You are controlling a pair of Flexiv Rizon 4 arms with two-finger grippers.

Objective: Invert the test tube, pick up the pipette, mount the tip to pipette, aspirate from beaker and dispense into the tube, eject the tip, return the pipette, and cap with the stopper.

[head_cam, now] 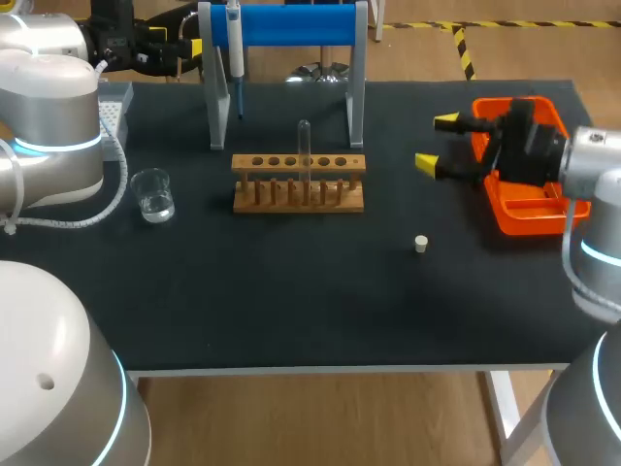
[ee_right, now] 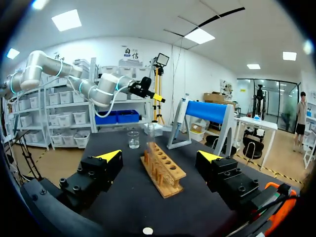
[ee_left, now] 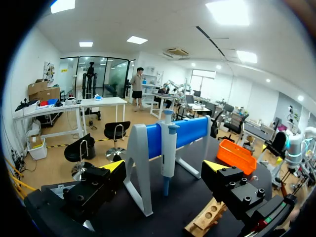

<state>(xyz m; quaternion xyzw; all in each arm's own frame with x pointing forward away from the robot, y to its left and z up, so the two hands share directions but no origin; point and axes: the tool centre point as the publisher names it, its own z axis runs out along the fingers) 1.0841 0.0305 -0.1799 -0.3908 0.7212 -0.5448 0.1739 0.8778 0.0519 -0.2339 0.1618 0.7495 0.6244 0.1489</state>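
A clear test tube stands in a wooden rack at mid-table, open end up. The pipette hangs on a blue-topped stand at the back. A glass beaker with a little liquid is left of the rack. A small white stopper lies front right. My left gripper is open, facing the pipette a short way off. My right gripper is open and empty, right of the rack.
An orange tray sits at the right edge under my right arm. A grey tip box is at the back left. Bare black table surface lies in front of the rack.
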